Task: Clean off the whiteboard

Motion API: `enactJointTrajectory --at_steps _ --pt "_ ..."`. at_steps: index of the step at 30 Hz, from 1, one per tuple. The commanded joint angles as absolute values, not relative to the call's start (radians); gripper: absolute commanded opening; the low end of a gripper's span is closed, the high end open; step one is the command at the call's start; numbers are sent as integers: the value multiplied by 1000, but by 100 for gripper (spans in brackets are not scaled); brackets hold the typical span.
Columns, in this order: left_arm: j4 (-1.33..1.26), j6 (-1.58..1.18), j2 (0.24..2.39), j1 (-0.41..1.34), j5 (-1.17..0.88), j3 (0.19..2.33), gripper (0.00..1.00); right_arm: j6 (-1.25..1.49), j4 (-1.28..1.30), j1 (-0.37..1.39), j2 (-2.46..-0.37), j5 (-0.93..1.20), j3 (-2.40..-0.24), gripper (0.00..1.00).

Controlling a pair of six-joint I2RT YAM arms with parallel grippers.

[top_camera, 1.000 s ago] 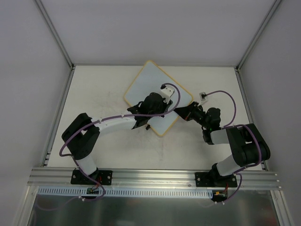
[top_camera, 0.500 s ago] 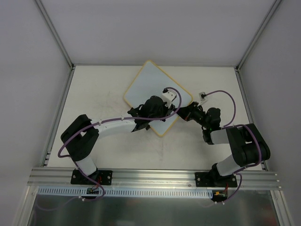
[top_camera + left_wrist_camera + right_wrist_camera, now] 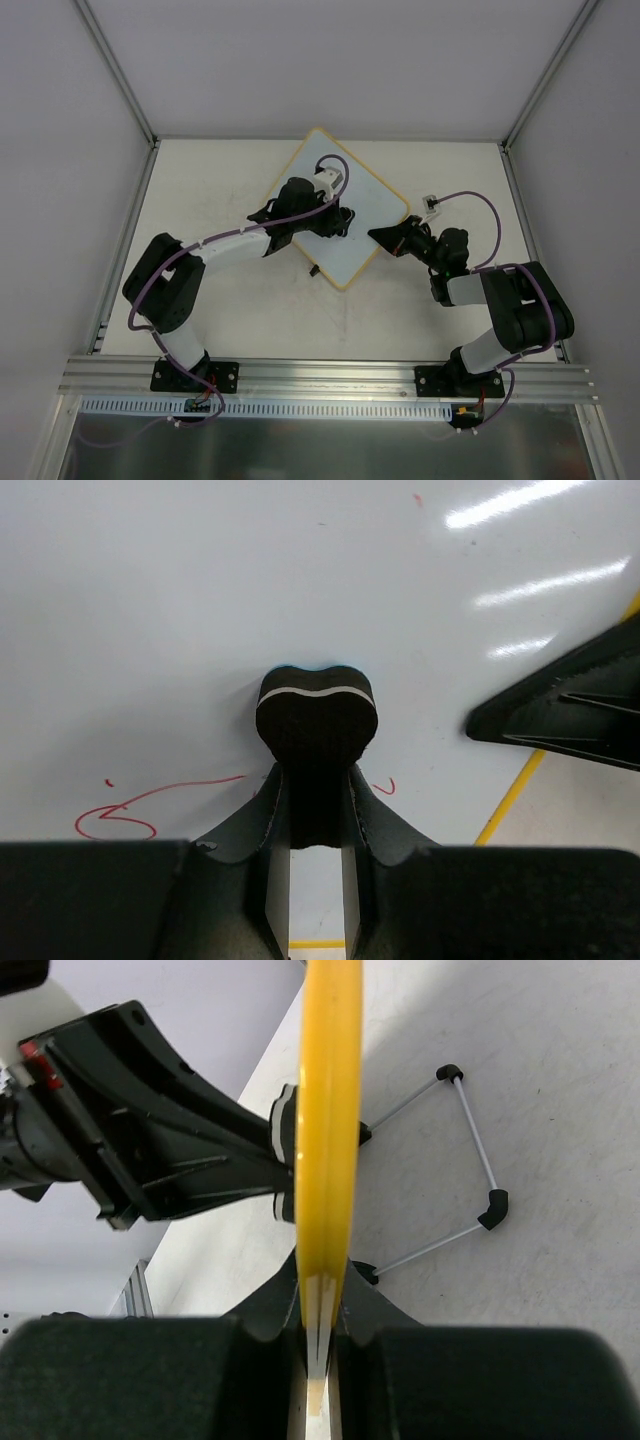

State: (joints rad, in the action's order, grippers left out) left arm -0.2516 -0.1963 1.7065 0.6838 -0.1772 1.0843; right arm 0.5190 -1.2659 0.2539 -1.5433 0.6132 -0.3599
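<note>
The whiteboard (image 3: pixel 375 200) lies cornerwise on the table, pale face with a yellow rim. My left gripper (image 3: pixel 338 221) is over its middle, shut on a black eraser (image 3: pixel 317 715) with a white stripe, pressed on the board face (image 3: pixel 200 600). Red pen marks (image 3: pixel 130 810) remain just behind the eraser, and a small one (image 3: pixel 385 786) to its right. My right gripper (image 3: pixel 381 236) is shut on the board's yellow rim (image 3: pixel 328 1110) at its near right edge. It also shows in the left wrist view (image 3: pixel 570 705).
A thin wire stand with black end clips (image 3: pixel 470 1150) lies under the board by the right gripper. One black clip (image 3: pixel 315 270) sticks out at the board's near left edge. A small white camera with a purple cable sits on my right wrist.
My left gripper has slid with the eraser from the board's near part up and to the left, towards its middle. The right arm and the board have stayed put.
</note>
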Motion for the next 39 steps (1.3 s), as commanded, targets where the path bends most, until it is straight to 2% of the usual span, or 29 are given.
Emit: enactJointTrajectory --at_steps 1,9,18,27,39 --pt "-199 -244 1789 575 -93 1045 3 437 -1466 304 -1531 788 -385 0" --pt "-210 -350 1847 448 -72 1008 1 439 -1468 304 -1529 788 -384 0" --pt "-198 -595 1807 362 80 870 0 448 -1476 304 -1535 790 -388 0" --pt "-132 -727 1784 356 150 813 0 462 -1489 304 -1542 793 -391 0" --pt "-106 -755 1776 408 94 879 0 463 -1489 304 -1545 793 -394 0"
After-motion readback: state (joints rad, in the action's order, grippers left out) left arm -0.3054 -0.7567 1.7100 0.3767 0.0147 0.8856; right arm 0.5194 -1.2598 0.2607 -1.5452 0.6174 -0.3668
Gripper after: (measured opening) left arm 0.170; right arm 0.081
